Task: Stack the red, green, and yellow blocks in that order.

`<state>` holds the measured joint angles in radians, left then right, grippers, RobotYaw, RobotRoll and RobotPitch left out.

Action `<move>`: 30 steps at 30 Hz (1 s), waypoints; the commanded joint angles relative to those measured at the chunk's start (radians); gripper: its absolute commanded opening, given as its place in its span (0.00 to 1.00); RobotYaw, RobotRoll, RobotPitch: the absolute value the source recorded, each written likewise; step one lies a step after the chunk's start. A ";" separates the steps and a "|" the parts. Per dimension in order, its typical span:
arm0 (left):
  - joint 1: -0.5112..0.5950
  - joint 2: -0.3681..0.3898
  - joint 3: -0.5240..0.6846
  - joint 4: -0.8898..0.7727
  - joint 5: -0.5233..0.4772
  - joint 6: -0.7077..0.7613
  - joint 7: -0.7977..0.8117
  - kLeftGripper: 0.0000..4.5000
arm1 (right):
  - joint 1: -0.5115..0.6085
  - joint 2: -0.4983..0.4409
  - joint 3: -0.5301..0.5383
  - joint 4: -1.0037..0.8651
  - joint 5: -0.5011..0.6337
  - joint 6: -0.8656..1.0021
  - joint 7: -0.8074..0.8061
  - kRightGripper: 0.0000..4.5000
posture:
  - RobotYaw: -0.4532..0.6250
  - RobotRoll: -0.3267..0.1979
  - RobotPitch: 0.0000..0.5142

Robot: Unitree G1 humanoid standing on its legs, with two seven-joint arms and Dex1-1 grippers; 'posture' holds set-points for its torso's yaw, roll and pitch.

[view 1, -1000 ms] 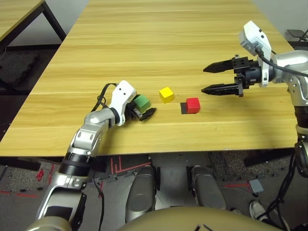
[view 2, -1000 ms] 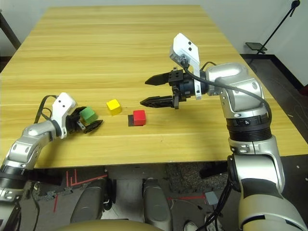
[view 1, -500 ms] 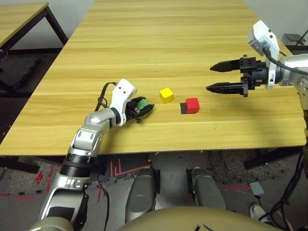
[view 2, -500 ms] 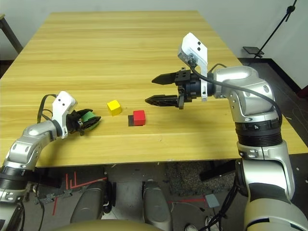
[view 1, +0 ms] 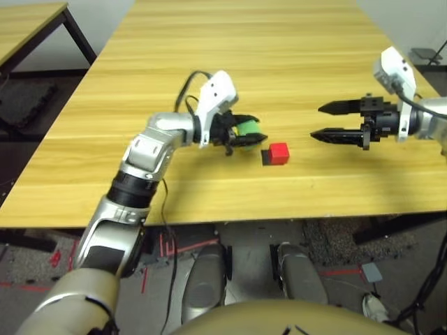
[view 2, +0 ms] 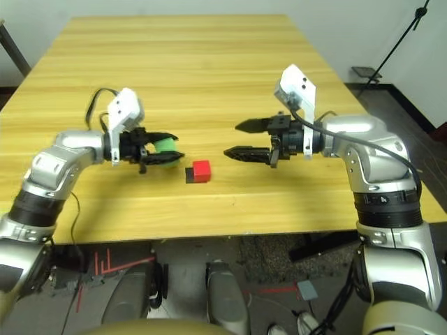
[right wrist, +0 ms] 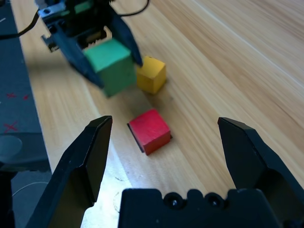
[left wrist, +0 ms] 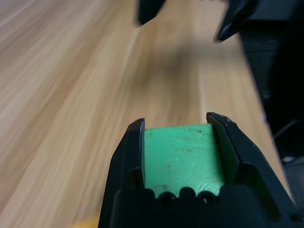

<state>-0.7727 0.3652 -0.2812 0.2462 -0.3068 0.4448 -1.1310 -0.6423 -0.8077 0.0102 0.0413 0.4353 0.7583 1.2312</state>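
Green block (left wrist: pixel 183 156), a scuffed matte cube, sits clamped in the left hand (view 1: pixel 246 132) above the wood-grain worktop (view 1: pixel 244 56); right hand (view 1: pixel 328 122) gapes open near the red block (view 1: pixel 279 152).

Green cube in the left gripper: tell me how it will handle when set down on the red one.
The small solid green cube looks rigid; the left gripper clamps it without denting. Flat faces suggest it won't roll and should sit steady on the small red cube, which looks equal in size. It is probably light, held clear of the wooden table.
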 commanded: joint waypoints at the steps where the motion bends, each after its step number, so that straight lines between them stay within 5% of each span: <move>1: -0.057 -0.048 -0.036 0.170 0.054 -0.141 -0.063 0.47 | 0.021 -0.027 -0.026 -0.010 0.013 0.011 -0.016 1.00 | 0.55 0.30 0.09; 11: -0.187 -0.202 -0.001 0.552 0.140 -0.355 -0.060 0.47 | 0.081 -0.061 -0.073 -0.062 0.044 0.047 -0.062 1.00 | 0.50 0.28 0.10; 30: -0.194 -0.244 0.036 0.637 0.205 -0.399 -0.051 0.47 | 0.080 -0.048 -0.068 -0.056 0.042 0.043 -0.083 1.00 | 0.50 0.29 0.14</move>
<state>-0.9663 0.1197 -0.2467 0.8797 -0.1185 0.0495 -1.1787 -0.5578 -0.8579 -0.0540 -0.0163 0.4592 0.8046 1.1513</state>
